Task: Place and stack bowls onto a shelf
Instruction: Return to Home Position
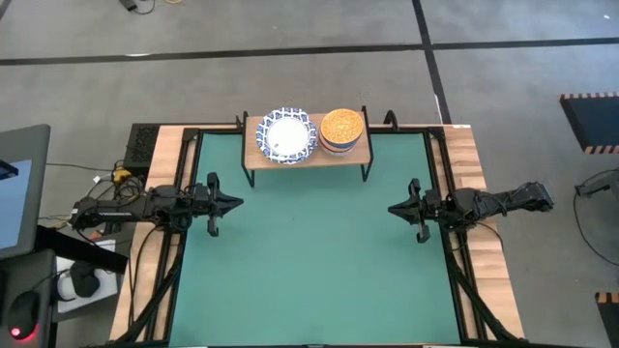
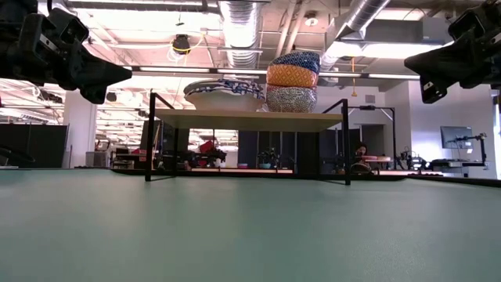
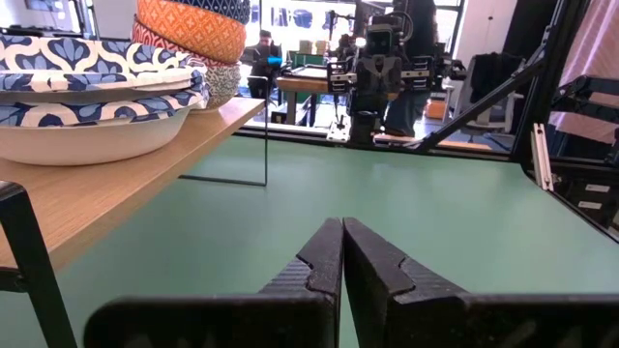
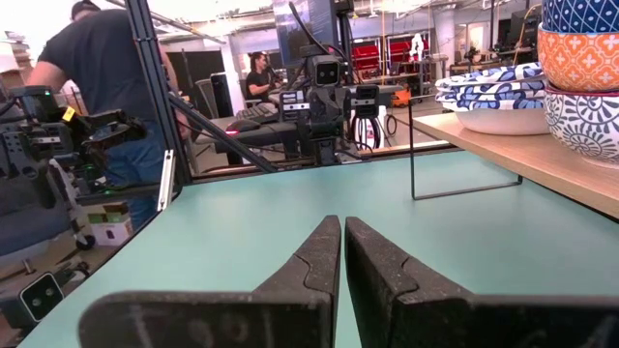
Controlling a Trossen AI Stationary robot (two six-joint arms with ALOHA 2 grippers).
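The shelf [image 1: 308, 155], a wooden plank on thin black legs, stands at the table's far middle. On its left part a stack of wide white bowls with blue patterned rims [image 1: 286, 135] rests. On its right part smaller bowls [image 1: 341, 129] are stacked, an orange one topmost in the high view; the low view shows a blue one [image 2: 296, 60] above the orange. My left gripper [image 1: 238, 203] hovers shut near the table's left edge, and my right gripper [image 1: 393, 208] hovers shut near the right edge. Both point level toward the middle and hold nothing.
The green table top [image 1: 309, 261] lies bare between and in front of the arms. Black frame bars [image 1: 189, 155] run along its wooden edges. In the right wrist view a person [image 4: 97, 87] stands beyond the table's left side.
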